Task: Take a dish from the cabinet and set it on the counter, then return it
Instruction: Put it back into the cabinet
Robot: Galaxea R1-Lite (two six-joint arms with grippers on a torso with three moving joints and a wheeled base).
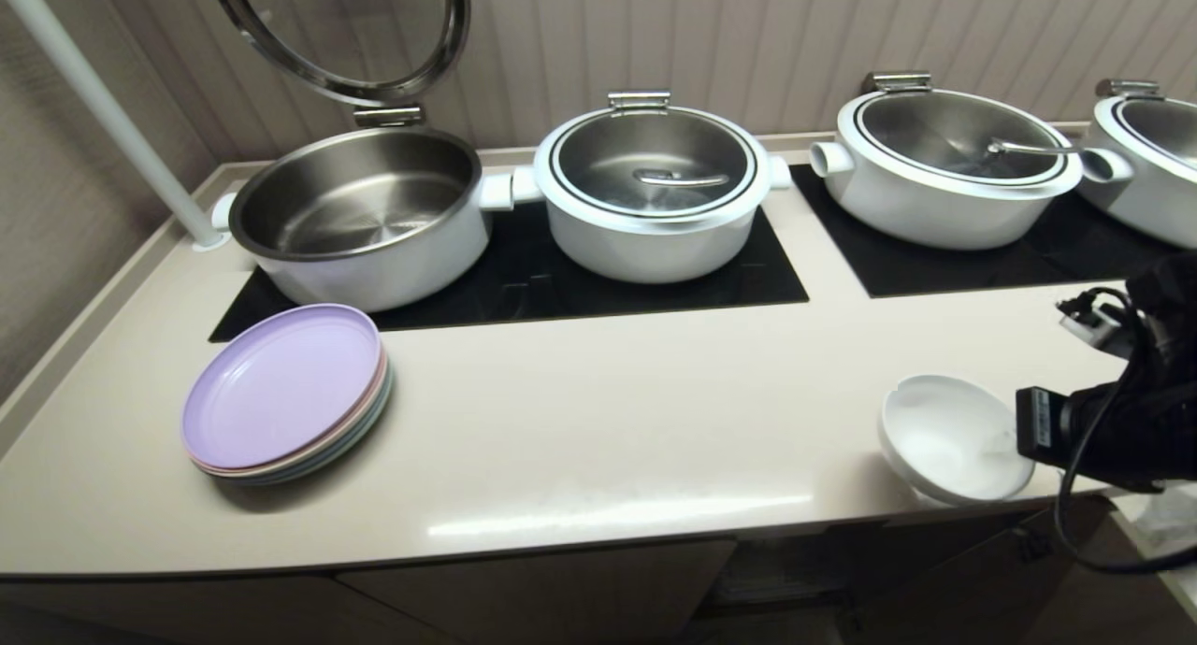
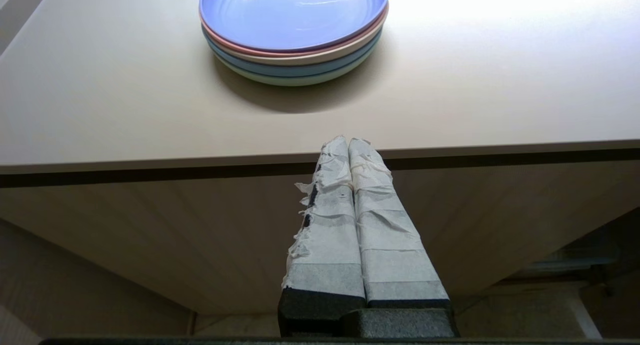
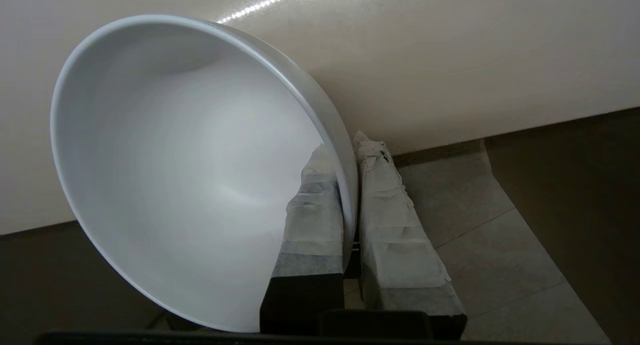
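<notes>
At nine o'clock on the long glossy beige counter lies a stack of pastel plastic plates with a lilac one on top; the left gripper, seen only from its own wrist, hangs below the counter's rounded front edge at six o'clock of that stack, its tape-wrapped fingers pressed together on nothing; behind, from eleven to two o'clock, white round pots stand on inset black glass cooktop panels, the leftmost with its lid raised. At four o'clock, by the front edge, is the small white ceramic bowl, the dish; the right gripper pinches its rim, one padded finger inside the wall and one outside, the bowl tilted toward the counter's middle. Whether its foot touches the surface I cannot tell; it looks to be partly over the edge. The step in hand appears to be the setting-down, or else the lift for the return; the frames do not decide. Next would call for levelling the bowl, keeping the narrow pinch firm; a thin rim grip on smooth ceramic could slip if it swings.
</notes>
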